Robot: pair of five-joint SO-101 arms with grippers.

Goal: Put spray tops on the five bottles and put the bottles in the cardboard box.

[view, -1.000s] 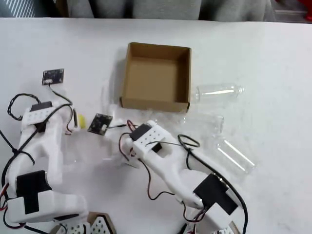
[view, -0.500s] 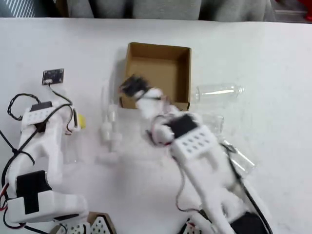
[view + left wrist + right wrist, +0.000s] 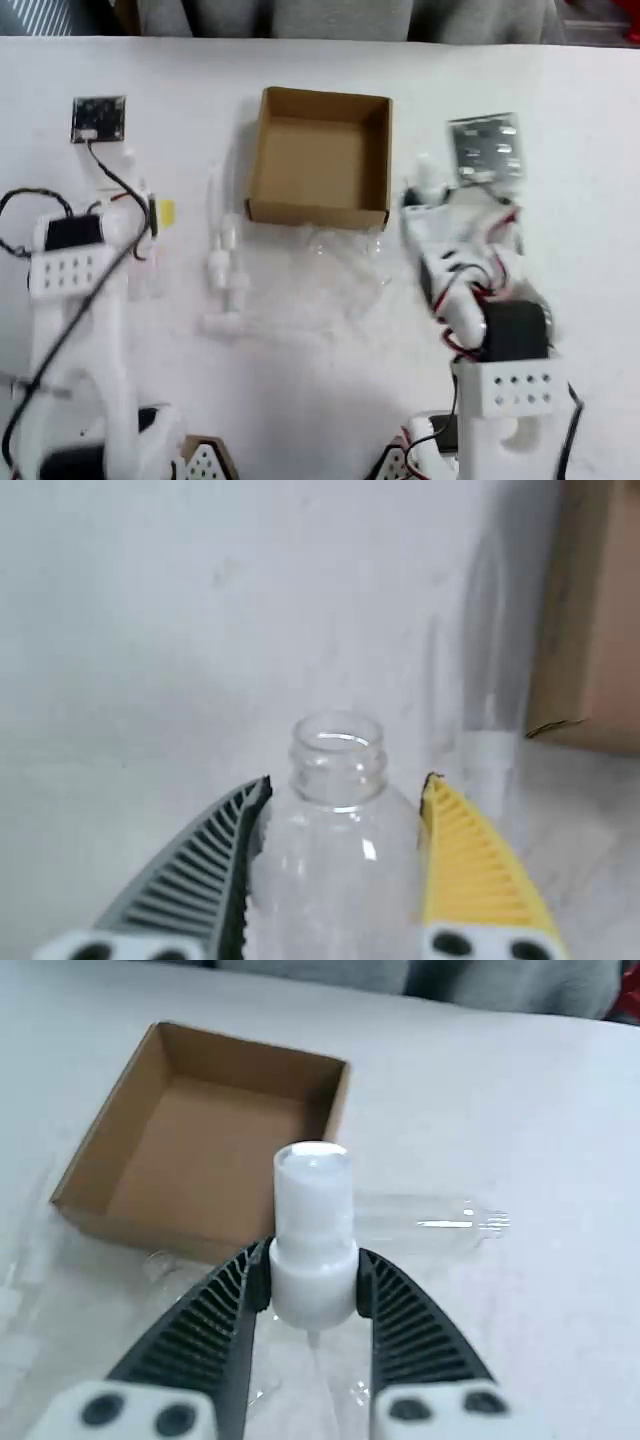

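Observation:
My left gripper [image 3: 345,785] is shut on a clear bottle [image 3: 337,755], its grey and yellow fingers at the shoulder below the open neck. From above, this gripper [image 3: 152,215] sits left of the cardboard box [image 3: 320,150]. My right gripper [image 3: 312,1255] is shut on a white spray top [image 3: 313,1225], held upright with its tube hanging down. In the high view it [image 3: 425,190] hovers just right of the box. The box [image 3: 215,1145] stands open and empty. Another clear bottle [image 3: 430,1215] lies on the table beyond the right gripper.
Several loose spray tops [image 3: 222,268] lie between the left arm and the box. Clear bottles [image 3: 340,255] lie in front of the box's near wall. The left arm's camera board [image 3: 97,118] and its cable hang over the far left of the white table [image 3: 560,100].
The right arm swung from the table's middle, past the box front, to the box's right side with a spray top in its gripper. The left arm shifted farther from the front edge.

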